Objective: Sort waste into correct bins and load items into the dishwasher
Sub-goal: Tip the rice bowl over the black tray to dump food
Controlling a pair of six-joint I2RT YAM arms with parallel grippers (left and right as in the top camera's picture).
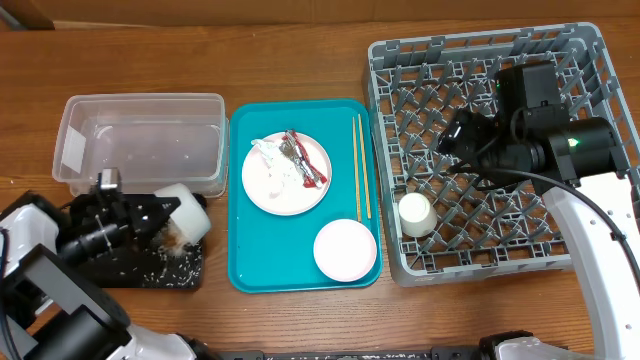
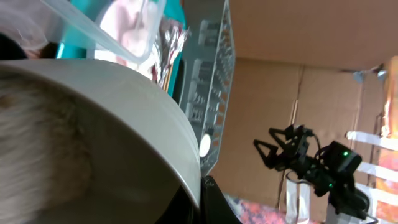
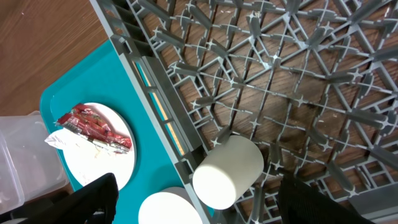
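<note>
The left fingers (image 1: 160, 207) are clenched on the rim of the whitish bowl (image 1: 186, 216), held tipped over the black tray (image 1: 150, 272), while the right fingers (image 3: 93, 202) hang spread and empty above the dish rack (image 1: 600, 70) — the white cup (image 3: 227, 171) sits in the rack just below them, untouched.

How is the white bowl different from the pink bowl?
The white bowl is tipped sideways; the pink bowl sits upright. The left gripper holds the white bowl over the black tray; the pink bowl rests untouched on the teal tray. Both are round.
</note>
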